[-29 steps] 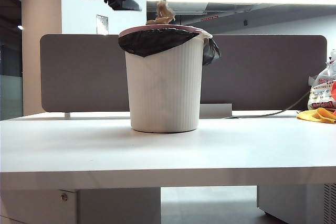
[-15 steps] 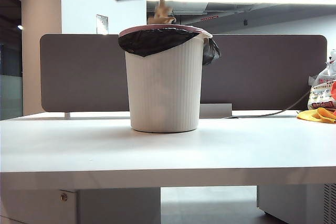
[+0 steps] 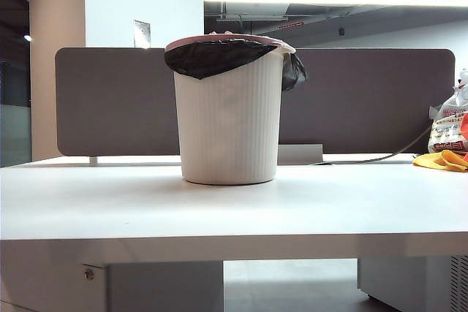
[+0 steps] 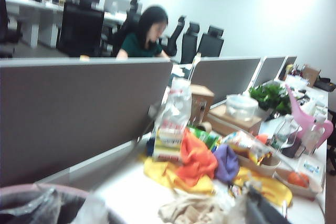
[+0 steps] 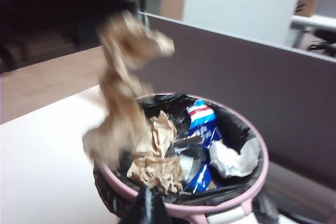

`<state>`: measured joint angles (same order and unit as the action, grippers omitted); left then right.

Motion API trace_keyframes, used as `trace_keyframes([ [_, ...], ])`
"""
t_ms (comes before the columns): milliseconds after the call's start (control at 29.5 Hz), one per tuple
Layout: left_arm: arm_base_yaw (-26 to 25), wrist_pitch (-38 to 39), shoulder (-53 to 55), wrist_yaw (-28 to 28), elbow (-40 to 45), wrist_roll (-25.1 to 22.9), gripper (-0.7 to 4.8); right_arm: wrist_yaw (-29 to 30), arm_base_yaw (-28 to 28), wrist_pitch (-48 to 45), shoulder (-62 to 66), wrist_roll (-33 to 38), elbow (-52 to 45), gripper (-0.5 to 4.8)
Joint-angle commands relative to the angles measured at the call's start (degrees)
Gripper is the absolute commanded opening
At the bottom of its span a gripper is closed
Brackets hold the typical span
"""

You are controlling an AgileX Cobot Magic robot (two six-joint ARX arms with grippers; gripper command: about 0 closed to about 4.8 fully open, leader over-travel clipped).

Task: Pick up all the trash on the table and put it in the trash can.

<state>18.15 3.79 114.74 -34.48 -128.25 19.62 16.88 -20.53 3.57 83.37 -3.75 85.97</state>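
The left gripper is showing in the right wrist view, its camera looking past the trash can's rim (image 4: 37, 190) toward clutter on the far right, with brown paper hanging from its open jaws. On the surface (image 3: 234, 210) the trash can (image 3: 228, 118) is standing near the centre, with nothing brown lying around it in the exterior view. The right gripper (image 5: 148, 208) is hovering above the can, jaws together and empty, beside the blurred brown paper wad (image 5: 123, 87) hanging over the rim. Another wad (image 5: 157, 156) is already lying inside. This piece is not yet dropped; a tan lump (image 4: 189, 211) near the clutter may be remaining.
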Motion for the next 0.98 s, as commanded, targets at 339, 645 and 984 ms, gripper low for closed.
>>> trace_keyframes([
  [339,-0.68,-3.41,-0.33,0.94,-0.09,-2.56,4.79,14.82,1.11,-17.33,10.12,10.64,0.31,4.28],
  [645,-0.63,-2.6,0.37,-0.04,-0.09,-2.97,4.79,16.22,0.59,-21.4,12.09,15.34,1.42,4.44],
  [984,-0.63,-2.93,0.37,-9.11,-0.09,0.83,4.79,15.87,0.42,-21.86,16.52,16.24,5.05,4.4],
])
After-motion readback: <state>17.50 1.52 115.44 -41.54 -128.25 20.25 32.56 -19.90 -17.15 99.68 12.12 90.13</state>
